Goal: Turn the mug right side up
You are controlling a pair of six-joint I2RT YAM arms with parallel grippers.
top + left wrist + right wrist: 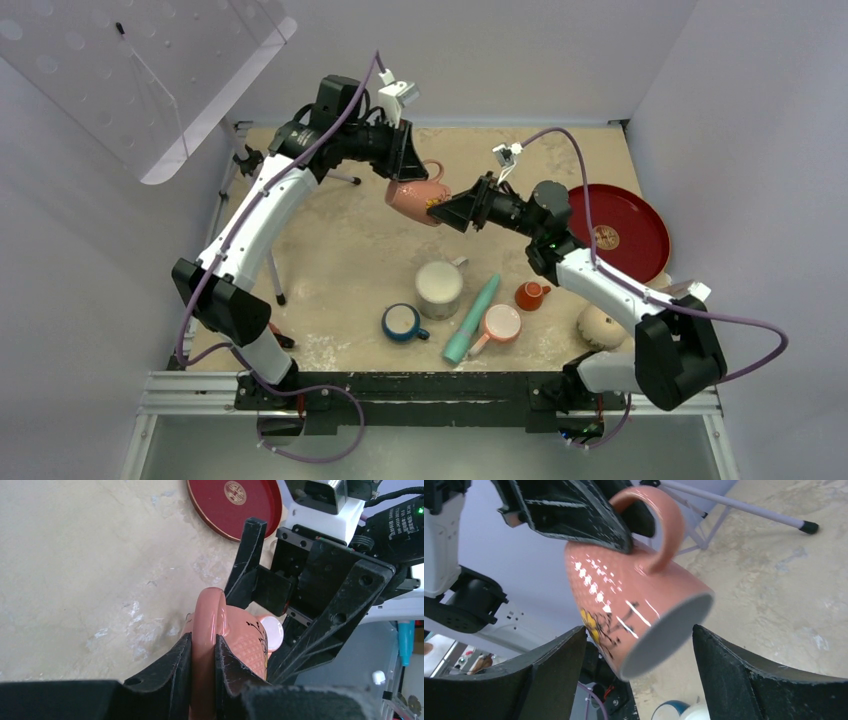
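Note:
A rounded beige mug (598,327) sits on the table by the right arm's base, dome up, with no opening showing. My left gripper (405,175) (204,645) is shut on the loop handle of a salmon-pink mug (415,198) (245,640) with a flower pattern. It holds that mug tilted in the air above the back middle of the table. My right gripper (437,212) (638,629) is open, with one finger on each side of the pink mug's (624,590) lower grey end and a gap at each finger.
Below stand a white mug (438,287), a blue cup (401,322), a peach-inside mug (500,323), a small orange cup (530,295) and a teal tool (472,318). A red plate (625,230) lies at the right. A tripod (262,185) stands at the left.

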